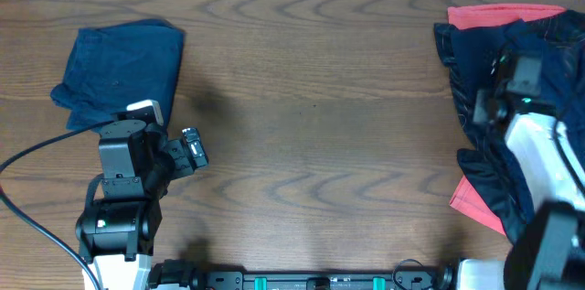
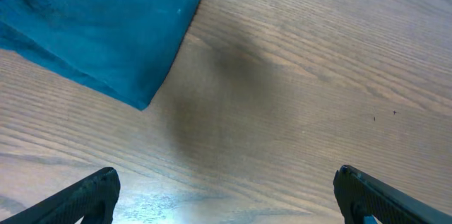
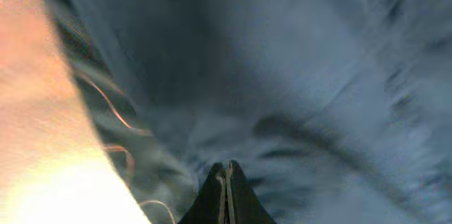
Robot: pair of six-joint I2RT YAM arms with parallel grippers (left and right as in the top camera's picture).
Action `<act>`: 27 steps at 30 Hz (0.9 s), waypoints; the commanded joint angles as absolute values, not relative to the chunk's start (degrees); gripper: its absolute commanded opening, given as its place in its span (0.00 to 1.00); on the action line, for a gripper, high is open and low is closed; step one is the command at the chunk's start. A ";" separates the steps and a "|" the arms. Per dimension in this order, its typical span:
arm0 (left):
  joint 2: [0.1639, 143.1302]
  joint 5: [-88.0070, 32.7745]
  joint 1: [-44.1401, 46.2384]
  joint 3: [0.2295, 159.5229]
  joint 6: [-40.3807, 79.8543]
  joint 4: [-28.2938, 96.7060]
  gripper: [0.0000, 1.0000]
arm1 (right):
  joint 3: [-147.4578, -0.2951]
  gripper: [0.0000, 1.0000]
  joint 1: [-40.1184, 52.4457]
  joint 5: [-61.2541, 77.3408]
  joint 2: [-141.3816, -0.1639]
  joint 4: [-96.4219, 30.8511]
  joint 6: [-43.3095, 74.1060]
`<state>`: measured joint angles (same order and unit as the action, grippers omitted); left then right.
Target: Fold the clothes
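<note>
Right tool (image 3: 226, 171), fingers together, over navy garment (image 3: 296, 61); folded cloth (image 2: 106, 26) beyond left tool (image 2: 226, 178)

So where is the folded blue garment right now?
In the overhead view the folded blue garment lies at the table's far left, just beyond the open left gripper.

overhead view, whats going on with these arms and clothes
A blue garment lies folded at far left. The left tool hangs open over bare table beside it, holding nothing. The right tool is shut, over the dark navy garment heaped on a red garment at the right edge; blur hides whether it pinches cloth.
</note>
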<state>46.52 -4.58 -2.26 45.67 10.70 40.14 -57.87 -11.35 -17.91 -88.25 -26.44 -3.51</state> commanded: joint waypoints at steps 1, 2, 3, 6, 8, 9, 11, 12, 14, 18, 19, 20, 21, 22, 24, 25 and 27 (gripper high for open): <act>46.68 -5.19 -2.57 46.57 11.27 40.25 0.98 | -60.71 0.01 -10.85 -15.75 -84.05 -27.51 -5.45; 46.68 -5.19 -2.57 46.57 11.27 40.25 0.98 | -60.66 0.01 -10.85 -14.70 -83.92 -28.08 -5.48; 46.68 -5.19 -2.55 46.57 11.29 40.27 0.98 | -60.51 0.00 -10.85 -13.87 -84.07 -28.62 -5.48; 46.68 -5.19 -2.57 46.57 11.29 40.27 0.98 | -58.72 0.22 -10.85 -11.11 -85.93 -29.43 -5.48; 46.68 -5.19 -2.55 46.57 11.29 40.27 0.98 | -57.43 0.29 -10.85 -9.98 -88.09 -29.32 -5.45; 46.68 -5.19 -2.55 46.57 11.29 40.29 0.98 | -57.06 0.29 -10.85 -10.00 -89.32 -29.15 -5.45; 46.68 -5.19 -2.57 46.57 11.27 40.27 0.98 | -56.88 0.29 -10.85 -10.04 -92.27 -28.60 -5.45; 46.68 -5.19 -2.55 46.57 11.29 40.27 0.98 | -56.88 0.28 -10.85 -10.07 -93.82 -27.99 -5.45; 46.68 -5.21 -2.55 46.57 11.29 40.38 0.98 | -56.88 0.29 -10.85 -10.26 -96.47 -26.50 -5.45; 46.68 -5.21 -2.55 46.57 11.29 40.49 0.98 | -56.88 0.37 -10.85 -10.74 -100.88 -23.53 -5.43; 46.68 -5.19 -2.55 46.57 11.29 40.49 0.98 | -56.88 0.40 -10.85 -11.25 -102.00 -23.05 -5.41; 46.68 -5.21 -2.55 46.57 11.29 40.49 0.98 | -56.88 0.41 -10.85 -11.88 -102.52 -22.81 -5.41; 46.68 -5.21 -2.55 46.57 11.29 40.49 0.98 | -56.88 0.41 -10.85 -13.13 -103.22 -22.46 -5.39; 46.68 -5.21 -2.55 46.57 11.29 40.49 0.98 | -56.88 0.41 -10.85 -14.57 -103.68 -22.20 -5.15; 46.68 -5.21 -2.55 46.57 11.29 40.47 0.98 | -56.88 0.41 -10.85 -16.73 -104.18 -21.89 -4.95; 46.68 -5.21 -2.55 46.57 11.29 40.47 0.98 | -56.88 0.41 -10.87 -17.26 -104.18 -21.78 -4.97; 46.68 -5.19 -2.55 46.57 11.29 40.47 0.98 | -56.88 0.41 -10.98 -17.58 -104.18 -21.34 -4.95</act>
<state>46.52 -4.58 -2.26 45.67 10.72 40.36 -56.97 -11.29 -14.44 -103.88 -21.89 -5.23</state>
